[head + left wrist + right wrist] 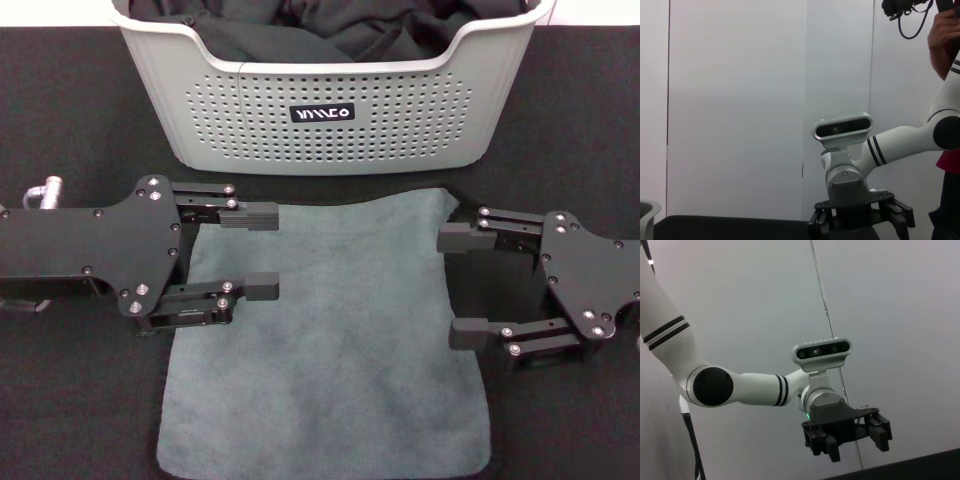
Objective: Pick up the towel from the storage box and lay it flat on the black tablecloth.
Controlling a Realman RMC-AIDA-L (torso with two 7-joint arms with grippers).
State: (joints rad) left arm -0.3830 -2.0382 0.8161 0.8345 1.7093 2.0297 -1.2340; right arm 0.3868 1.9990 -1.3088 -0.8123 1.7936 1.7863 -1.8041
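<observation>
The grey-teal towel lies spread flat on the black tablecloth, just in front of the light grey storage box. My left gripper is open over the towel's left edge, its two fingers reaching onto the far left corner area. At the towel's right edge my right gripper is open too, with nothing between its fingers. The left wrist view shows the right gripper head-on across the table. The left gripper shows the same way in the right wrist view.
Black garments fill the storage box. A corner of the box shows in the left wrist view. A person in a red shirt stands behind the right arm. White walls lie beyond the table.
</observation>
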